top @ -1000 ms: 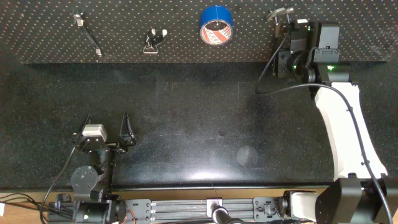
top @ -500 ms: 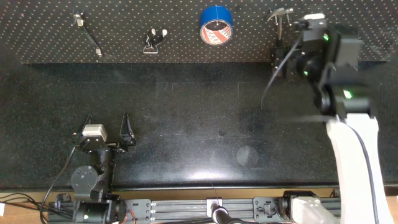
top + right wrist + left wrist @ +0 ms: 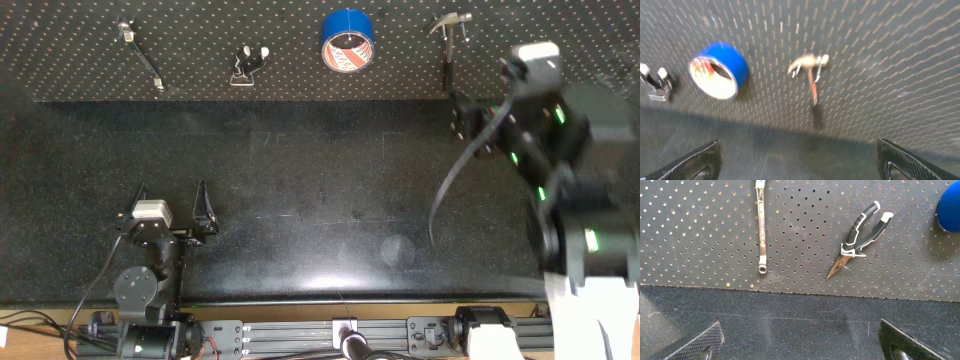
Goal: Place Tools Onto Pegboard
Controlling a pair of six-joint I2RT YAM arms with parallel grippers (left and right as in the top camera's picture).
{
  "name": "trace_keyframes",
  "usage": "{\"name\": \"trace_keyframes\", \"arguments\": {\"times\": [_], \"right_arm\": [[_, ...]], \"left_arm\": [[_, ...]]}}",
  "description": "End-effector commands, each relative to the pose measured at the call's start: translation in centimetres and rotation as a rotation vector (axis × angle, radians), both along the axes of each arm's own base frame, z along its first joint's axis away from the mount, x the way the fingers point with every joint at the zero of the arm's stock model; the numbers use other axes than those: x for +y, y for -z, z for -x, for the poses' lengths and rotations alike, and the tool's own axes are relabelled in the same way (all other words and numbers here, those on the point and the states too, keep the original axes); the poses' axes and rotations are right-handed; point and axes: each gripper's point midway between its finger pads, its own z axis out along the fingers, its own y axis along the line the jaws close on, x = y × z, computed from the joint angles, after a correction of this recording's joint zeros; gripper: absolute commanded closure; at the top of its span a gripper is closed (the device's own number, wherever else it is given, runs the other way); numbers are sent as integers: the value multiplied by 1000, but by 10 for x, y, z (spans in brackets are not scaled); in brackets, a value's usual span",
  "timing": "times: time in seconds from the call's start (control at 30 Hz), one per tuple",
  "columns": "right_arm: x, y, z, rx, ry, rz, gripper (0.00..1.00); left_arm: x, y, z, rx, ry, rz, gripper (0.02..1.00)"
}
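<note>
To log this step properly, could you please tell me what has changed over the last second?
The right gripper, which was up at the hammer on the pegboard, has drawn back toward its base with its jaws open, leaving the hammer hanging there. The left gripper, wrench, pliers and tape roll stayed as they were.

Workshop-style robot test bench: black pegboard (image 3: 560, 40) along the worktop's (image 3: 320, 200) far edge with wrench (image 3: 760, 225), pliers (image 3: 858, 235), tape roll (image 3: 348, 42) and hammer (image 3: 811, 75) hung on it.
</note>
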Motion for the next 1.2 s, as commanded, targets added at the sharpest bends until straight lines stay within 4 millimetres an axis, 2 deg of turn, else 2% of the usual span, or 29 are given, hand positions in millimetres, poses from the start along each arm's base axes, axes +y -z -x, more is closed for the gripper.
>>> {"name": "trace_keyframes", "arguments": {"times": [0.03, 0.17, 0.23, 0.43, 0.67, 0.8, 0.97, 1.2], "right_arm": [[-26, -20, 52, -153, 158, 64, 25], [-31, -16, 77, -263, 190, 67, 25], [-30, -7, 86, -324, 191, 62, 25], [-30, 27, 97, -508, 197, 50, 23], [-26, 78, 91, -593, 185, -21, 23], [-26, 103, 82, -550, 181, -17, 23], [-24, 145, 70, -493, 168, -6, 23], [-21, 183, 65, -403, 145, 21, 23]], "left_arm": [[0, 1, 0, 0, 2, -13, 23], [0, 1, 0, 0, 2, -13, 23], [0, 1, 0, 0, 2, -13, 23], [0, 1, 0, 0, 2, -13, 20], [0, 1, 0, 0, 2, -13, 23], [0, 1, 0, 0, 2, -13, 23], [0, 1, 0, 0, 2, -13, 23], [0, 1, 0, 0, 2, -13, 25]]}}
